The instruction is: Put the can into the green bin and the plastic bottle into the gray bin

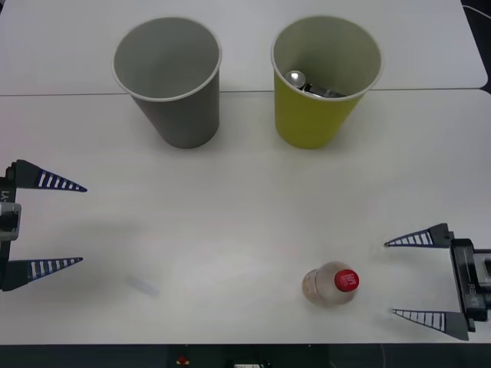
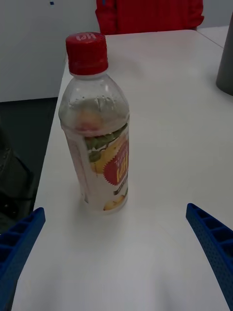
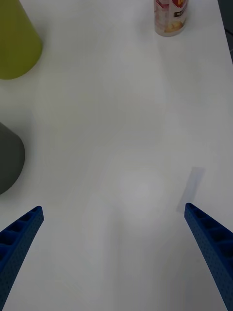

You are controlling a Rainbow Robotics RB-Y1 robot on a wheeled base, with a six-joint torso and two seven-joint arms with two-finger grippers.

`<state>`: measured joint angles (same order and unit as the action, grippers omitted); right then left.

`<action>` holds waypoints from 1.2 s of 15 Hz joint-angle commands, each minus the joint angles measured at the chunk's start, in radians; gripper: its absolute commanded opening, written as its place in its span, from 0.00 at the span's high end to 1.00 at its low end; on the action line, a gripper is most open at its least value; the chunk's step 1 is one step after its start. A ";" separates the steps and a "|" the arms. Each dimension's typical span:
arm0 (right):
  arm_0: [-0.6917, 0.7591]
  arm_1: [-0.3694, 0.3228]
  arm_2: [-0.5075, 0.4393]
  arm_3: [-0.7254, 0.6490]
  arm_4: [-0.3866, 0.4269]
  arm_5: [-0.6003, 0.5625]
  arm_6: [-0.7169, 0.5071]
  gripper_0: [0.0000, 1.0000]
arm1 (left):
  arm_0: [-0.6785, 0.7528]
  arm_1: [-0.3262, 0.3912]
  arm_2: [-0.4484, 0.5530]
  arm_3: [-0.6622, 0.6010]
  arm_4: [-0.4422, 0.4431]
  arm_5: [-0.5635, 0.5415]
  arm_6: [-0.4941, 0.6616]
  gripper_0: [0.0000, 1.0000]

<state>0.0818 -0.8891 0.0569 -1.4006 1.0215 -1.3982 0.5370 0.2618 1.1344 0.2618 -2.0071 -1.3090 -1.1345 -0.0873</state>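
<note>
Bottle (image 1: pixel 331 284) work is what I have left: it stands upright near the table's (image 1: pixel 230 230) front edge, just ahead of my right gripper (image 1: pixel 410 276), whose fingers are spread wide and empty. I'd close around the labelled body, below the cap. The left gripper (image 1: pixel 65 224) waits open by the left edge. The can (image 1: pixel 307 84) lies inside the green bin (image 1: pixel 314 123), partly hidden by the rim; the gray bin (image 1: pixel 180 115) stands beside it.

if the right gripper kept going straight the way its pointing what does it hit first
Most likely the plastic bottle: it stands upright on the table ahead of the open right gripper, roughly in line with the gap between its fingers, though a little off-centre in the wrist view.
</note>
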 commanded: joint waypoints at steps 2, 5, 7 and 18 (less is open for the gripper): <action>-0.014 0.065 0.021 0.000 0.035 0.019 0.001 0.00 | 0.000 0.000 0.000 0.000 0.000 0.000 0.000 0.00; -0.027 0.102 0.077 0.000 0.035 0.064 0.005 0.00 | 0.000 0.000 0.000 0.000 0.000 0.000 0.000 0.00; -0.030 0.128 0.089 0.000 0.035 0.070 0.006 0.00 | 0.000 0.000 0.000 0.000 0.000 0.000 0.000 0.00; -0.036 0.240 0.152 0.000 0.055 0.127 0.018 0.00 | 0.000 0.000 0.000 0.000 0.000 0.000 0.000 0.00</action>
<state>0.0460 -0.6514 0.2087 -1.4002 1.0764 -1.2732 0.5541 0.2618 1.1345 0.2618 -2.0071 -1.3090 -1.1345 -0.0873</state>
